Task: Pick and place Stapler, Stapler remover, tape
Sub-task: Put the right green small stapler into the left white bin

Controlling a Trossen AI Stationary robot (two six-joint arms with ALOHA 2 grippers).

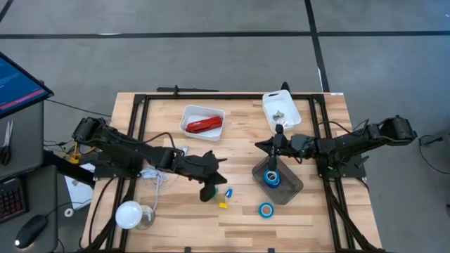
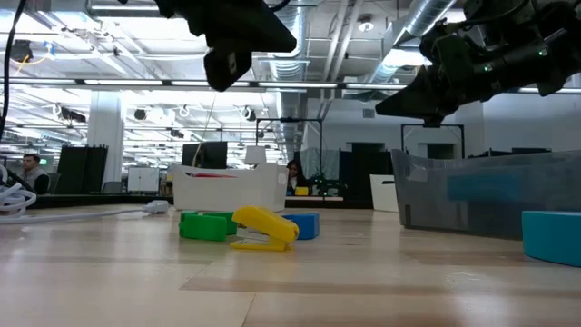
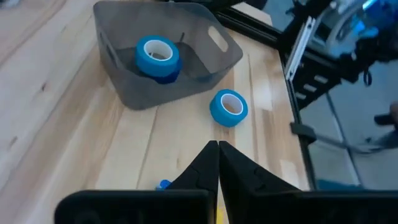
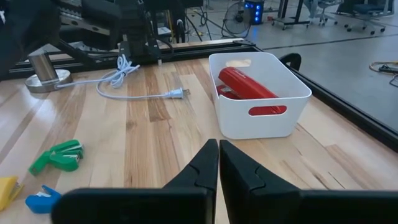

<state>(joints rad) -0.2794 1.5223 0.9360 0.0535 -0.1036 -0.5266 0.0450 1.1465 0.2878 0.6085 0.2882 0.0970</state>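
Inside white bin (image 4: pixel 261 118) — glossy red stapler (image 4: pixel 245 84), long, narrow; both end effectors (image 3: pixel 217 149) (image 4: pixel 218 147) closed, empty.

Nothing readable anywhere: no label on the red stapler (image 4: pixel 247 84) in its white bin (image 4: pixel 261 118), none on the blue tape (image 3: pixel 229 107) rolls, and the monitor (image 1: pixel 17 83) past the desk's corner shows only illegible lines.
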